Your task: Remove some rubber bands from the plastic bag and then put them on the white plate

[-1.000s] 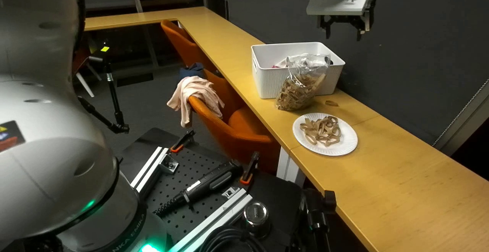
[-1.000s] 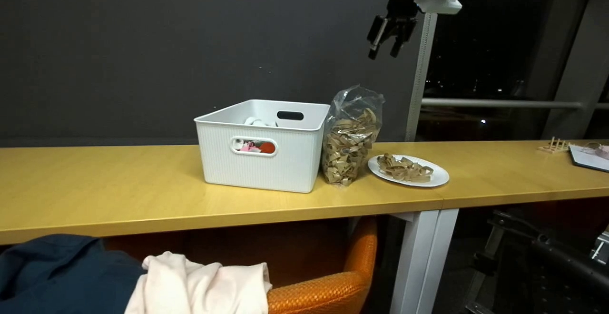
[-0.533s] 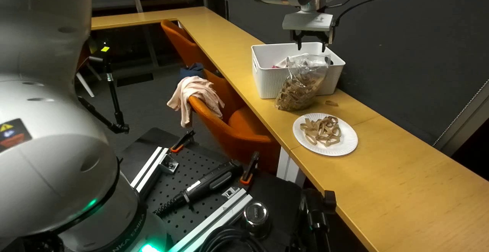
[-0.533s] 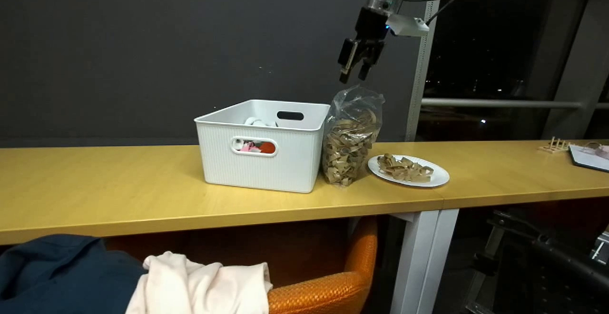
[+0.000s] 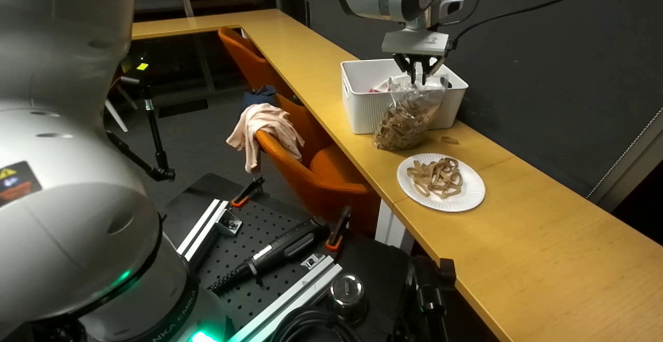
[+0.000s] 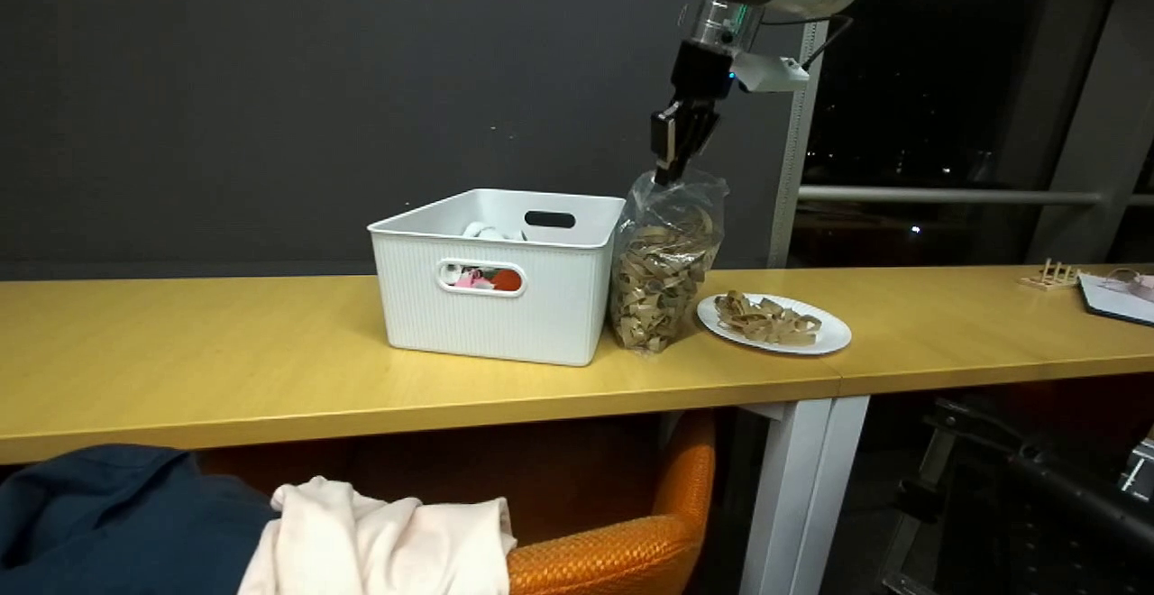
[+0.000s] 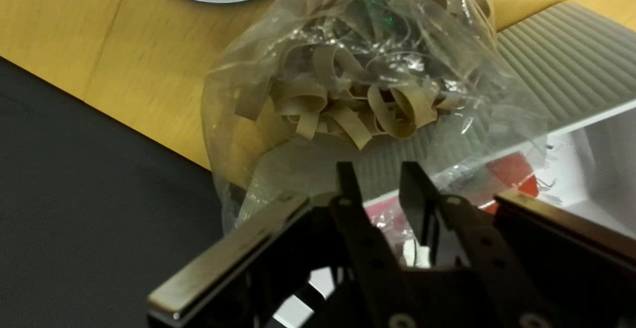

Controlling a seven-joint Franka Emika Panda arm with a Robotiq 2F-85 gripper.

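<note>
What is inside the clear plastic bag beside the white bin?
The clear plastic bag holds tan rubber bands, heaped below its loose top. The heap's core is covered by the outer ones, so what lies there cannot be seen.

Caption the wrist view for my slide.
Gripper, slightly open, at a clear bag of rubber bands beside a white bin.

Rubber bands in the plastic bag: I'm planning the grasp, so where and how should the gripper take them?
Probably pinch the topmost rubber bands by their loops, from above: the plastic bag stands roughly upright beside the white bin, and in the wrist view loops jut from the heap. Whether film covers them is unclear.
</note>
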